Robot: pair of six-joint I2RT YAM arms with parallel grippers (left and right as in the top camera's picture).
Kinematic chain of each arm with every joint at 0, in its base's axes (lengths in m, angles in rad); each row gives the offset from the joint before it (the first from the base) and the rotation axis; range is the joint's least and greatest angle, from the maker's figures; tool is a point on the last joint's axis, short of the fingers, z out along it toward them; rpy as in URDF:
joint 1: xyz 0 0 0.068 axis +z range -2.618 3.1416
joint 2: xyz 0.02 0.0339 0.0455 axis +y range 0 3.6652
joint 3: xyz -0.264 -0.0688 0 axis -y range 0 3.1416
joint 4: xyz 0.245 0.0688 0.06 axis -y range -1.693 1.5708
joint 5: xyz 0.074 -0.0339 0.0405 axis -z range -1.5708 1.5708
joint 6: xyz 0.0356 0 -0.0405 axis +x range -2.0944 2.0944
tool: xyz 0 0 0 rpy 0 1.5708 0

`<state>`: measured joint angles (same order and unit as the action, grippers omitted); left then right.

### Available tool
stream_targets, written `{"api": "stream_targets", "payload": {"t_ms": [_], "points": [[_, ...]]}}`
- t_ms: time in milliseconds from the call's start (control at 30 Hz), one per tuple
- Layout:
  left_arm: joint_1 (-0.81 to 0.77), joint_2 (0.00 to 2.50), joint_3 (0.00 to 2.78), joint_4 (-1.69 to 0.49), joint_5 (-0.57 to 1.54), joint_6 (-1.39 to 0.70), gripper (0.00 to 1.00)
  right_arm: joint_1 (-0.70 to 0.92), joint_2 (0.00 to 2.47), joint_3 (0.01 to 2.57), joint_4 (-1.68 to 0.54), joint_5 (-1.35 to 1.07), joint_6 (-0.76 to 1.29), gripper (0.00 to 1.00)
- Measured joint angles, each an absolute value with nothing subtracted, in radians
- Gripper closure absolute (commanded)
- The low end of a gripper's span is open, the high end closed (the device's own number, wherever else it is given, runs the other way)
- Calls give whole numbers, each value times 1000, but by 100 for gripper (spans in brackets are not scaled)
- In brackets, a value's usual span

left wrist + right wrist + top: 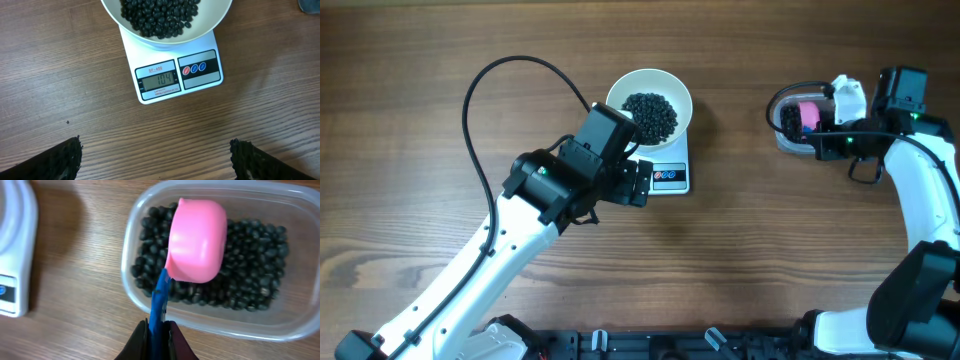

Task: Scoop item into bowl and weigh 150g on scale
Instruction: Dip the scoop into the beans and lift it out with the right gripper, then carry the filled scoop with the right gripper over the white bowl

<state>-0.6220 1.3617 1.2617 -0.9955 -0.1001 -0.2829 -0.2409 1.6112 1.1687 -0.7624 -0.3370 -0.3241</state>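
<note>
In the upper centre of the overhead frame, the round white bowl (618, 95) holding tiny black beans (650, 115) sits on the small white square scale (672, 178). The left gripper (157, 160), just left of the scale, is spread wide and empty. At upper right, the right gripper (157, 335) is clenched on a pink plastic scoop (197, 240) by its blue handle (160, 297), over beans in a clear plastic tub (128, 275).

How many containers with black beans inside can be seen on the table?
2. The white bowl sits on the scale near the middle; the clear tub stands at the right, with a pink scoop over its beans. No others show.
</note>
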Motion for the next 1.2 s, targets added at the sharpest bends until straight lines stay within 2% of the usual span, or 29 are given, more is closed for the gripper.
{"api": "stream_targets", "payload": {"t_ms": [200, 933, 1200], "points": [[-622, 1362, 1262, -995, -100, -283, 0, -297, 1611, 1169, -790, -454, -306, 96], [-622, 1362, 1262, -995, -100, -283, 0, -524, 1611, 1169, -825, -704, -35, 96], [-622, 1362, 1262, -995, -100, -283, 0, -620, 1611, 1169, -823, -876, 22, 96]]}}
